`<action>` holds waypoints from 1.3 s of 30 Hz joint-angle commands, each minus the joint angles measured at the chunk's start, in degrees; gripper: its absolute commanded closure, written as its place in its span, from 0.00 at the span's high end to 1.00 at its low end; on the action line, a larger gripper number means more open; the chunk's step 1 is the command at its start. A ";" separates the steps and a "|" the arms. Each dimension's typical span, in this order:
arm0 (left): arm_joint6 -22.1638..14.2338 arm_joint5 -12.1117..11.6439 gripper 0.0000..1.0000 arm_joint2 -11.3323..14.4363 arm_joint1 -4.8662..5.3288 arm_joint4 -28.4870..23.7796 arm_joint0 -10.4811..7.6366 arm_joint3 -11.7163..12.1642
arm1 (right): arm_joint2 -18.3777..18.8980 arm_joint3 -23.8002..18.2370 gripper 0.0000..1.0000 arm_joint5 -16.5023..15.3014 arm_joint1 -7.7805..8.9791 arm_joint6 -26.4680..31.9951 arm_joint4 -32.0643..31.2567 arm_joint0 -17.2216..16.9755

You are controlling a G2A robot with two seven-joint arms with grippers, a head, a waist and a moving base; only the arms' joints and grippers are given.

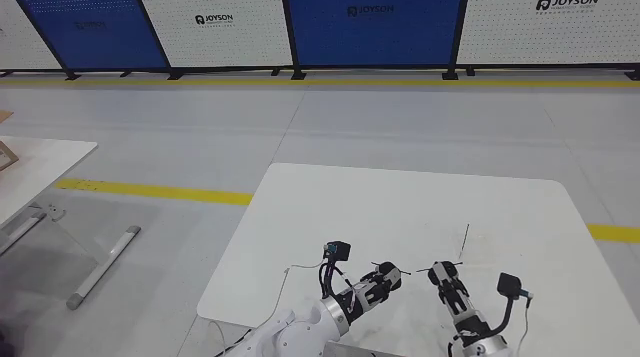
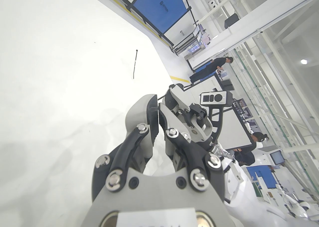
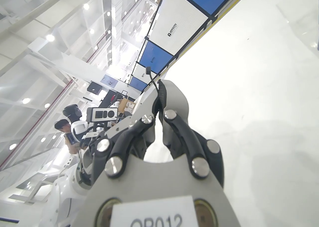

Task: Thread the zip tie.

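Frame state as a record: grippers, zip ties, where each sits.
left gripper: shut on held zip tie, ends sticking out both sides
right gripper: shut on held zip tie, head poking past the fingertips
loose zip tie: flat on the table, beyond both grippers, touching neither
threading: no loop visible

Black zip tie (image 2: pixel 135 63) flat on table (image 1: pixel 400 207); second zip tie (image 3: pixel 152 79) pinched in right fingers (image 3: pixel 174 98)

White table (image 1: pixel 420 207) in the foreground, on a grey floor (image 1: pixel 330 122) marked with a yellow line (image 1: pixel 150 191). Behind, a row of blue and white perforated panels (image 1: pixel 375 12) in black frames. At left, a second white table (image 1: pixel 40 157) on a metal foot (image 1: pixel 103 267).
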 commanded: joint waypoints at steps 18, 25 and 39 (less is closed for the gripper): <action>0.00 0.00 0.00 0.00 0.00 0.00 0.00 0.00 | 0.22 0.89 0.00 -3.48 -0.37 -0.16 -0.90 -0.67; 0.00 0.00 0.00 0.00 0.00 0.00 0.00 0.00 | 0.21 1.01 0.00 -3.65 -0.54 0.40 -0.20 -0.33; 0.00 0.00 0.00 0.00 0.00 0.00 0.00 0.00 | -0.02 1.61 0.00 -2.75 -0.97 1.53 -0.94 0.10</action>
